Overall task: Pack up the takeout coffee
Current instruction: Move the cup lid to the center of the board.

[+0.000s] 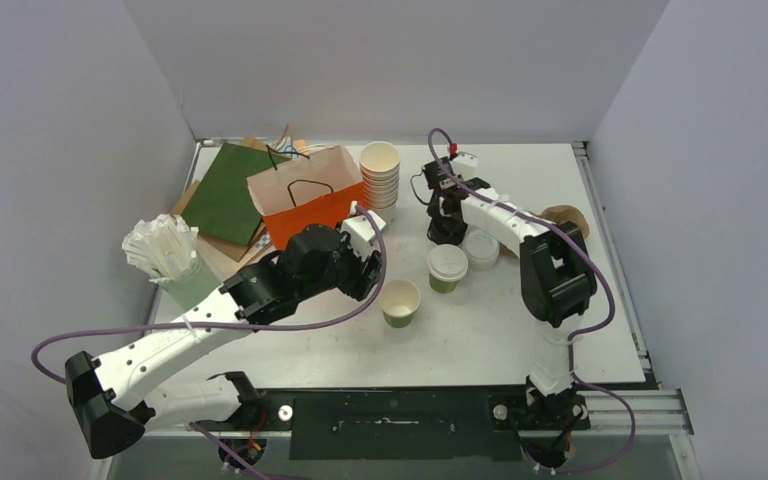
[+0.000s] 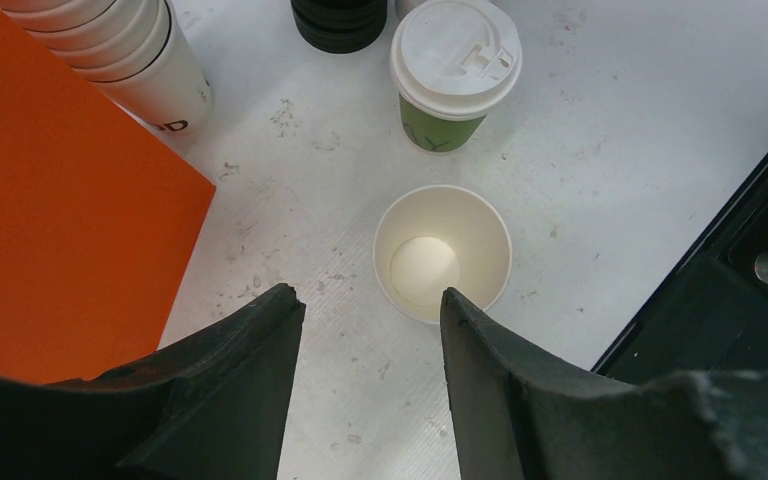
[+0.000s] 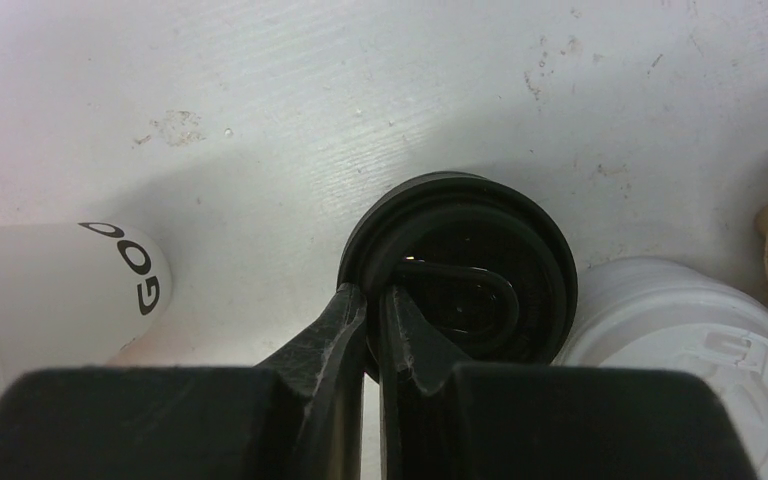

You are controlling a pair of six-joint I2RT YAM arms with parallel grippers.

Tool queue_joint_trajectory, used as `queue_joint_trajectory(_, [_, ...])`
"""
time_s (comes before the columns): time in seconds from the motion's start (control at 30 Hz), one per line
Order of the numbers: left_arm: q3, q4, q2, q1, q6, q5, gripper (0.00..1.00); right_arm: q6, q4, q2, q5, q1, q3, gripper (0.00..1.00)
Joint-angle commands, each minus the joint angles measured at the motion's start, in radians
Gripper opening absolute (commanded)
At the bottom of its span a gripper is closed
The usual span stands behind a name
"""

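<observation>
Standing capped cup (image 2: 455,70): olive-green sides, white lid, upright on the table (image 1: 500,330), near its middle between the two arms
Lidless cup (image 2: 442,253): upright, mouth open, just nearer than the capped cup
Left gripper (image 2: 368,300): fingers spread, hovering with the lidless cup just past its tips, touching nothing
Right gripper (image 3: 372,295): fingers pressed together, pinching the rim of the black lid (image 3: 535,260)
White lids (image 3: 680,330): touching the black lid's side
Orange bag (image 2: 50,220): left of both cups
</observation>
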Motion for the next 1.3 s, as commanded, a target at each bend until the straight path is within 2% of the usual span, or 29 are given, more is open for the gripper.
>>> queue_joint_trajectory(0.0, [0.001, 0.012, -0.019, 0.010, 0.003, 0.014, 0.51, -0.015, -0.023, -0.027, 0.021, 0.005, 0.051, 0.03])
queue_joint_trajectory(0.17, [-0.001, 0.016, -0.015, 0.013, 0.003, 0.018, 0.51, -0.028, -0.037, -0.092, 0.017, 0.005, 0.058, 0.01])
queue_joint_trajectory(0.67, [-0.035, 0.033, -0.025, 0.019, -0.018, 0.035, 0.51, -0.069, -0.044, -0.217, -0.054, -0.018, 0.041, 0.03])
queue_joint_trajectory(1.27, [-0.061, 0.024, -0.057, 0.031, -0.031, 0.040, 0.50, -0.118, 0.000, -0.072, -0.093, -0.012, 0.019, 0.02])
